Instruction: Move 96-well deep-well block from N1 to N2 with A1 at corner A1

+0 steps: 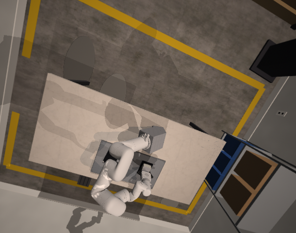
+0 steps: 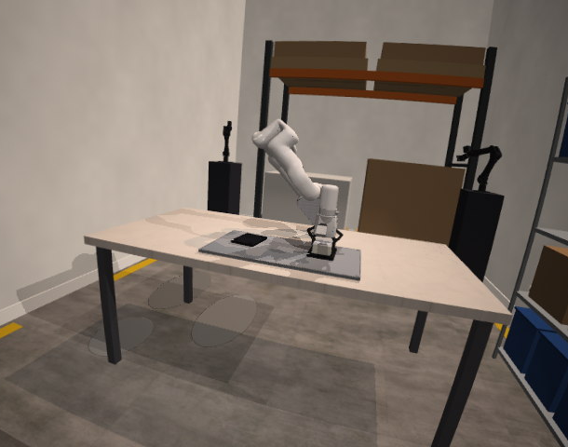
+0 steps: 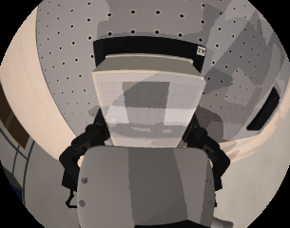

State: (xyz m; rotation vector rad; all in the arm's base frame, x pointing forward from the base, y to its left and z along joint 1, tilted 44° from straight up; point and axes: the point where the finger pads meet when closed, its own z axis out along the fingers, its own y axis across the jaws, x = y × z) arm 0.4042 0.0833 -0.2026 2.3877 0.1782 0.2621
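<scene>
The white 96-well deep-well block (image 2: pixel 321 248) stands over the black nest N2 (image 2: pixel 321 256) at the right end of the grey perforated baseplate (image 2: pixel 279 253). My gripper (image 2: pixel 324 237) points straight down and is shut on the block, with one black finger on each long side. In the wrist view the block (image 3: pixel 147 104) fills the middle between the fingers of the gripper (image 3: pixel 147 141), and the black edge of N2 (image 3: pixel 151 46) with a small corner label (image 3: pixel 200 51) shows beyond it. I cannot tell whether the block rests in the nest or hangs just above it. The empty nest N1 (image 2: pixel 249 238) lies at the left end of the baseplate.
The arm's own links (image 1: pixel 123 160) cover much of the baseplate and N1 from above. A grey box (image 1: pixel 154 139) stands on the table behind the plate. Shelving with blue bins (image 2: pixel 544 365) stands to the right of the table.
</scene>
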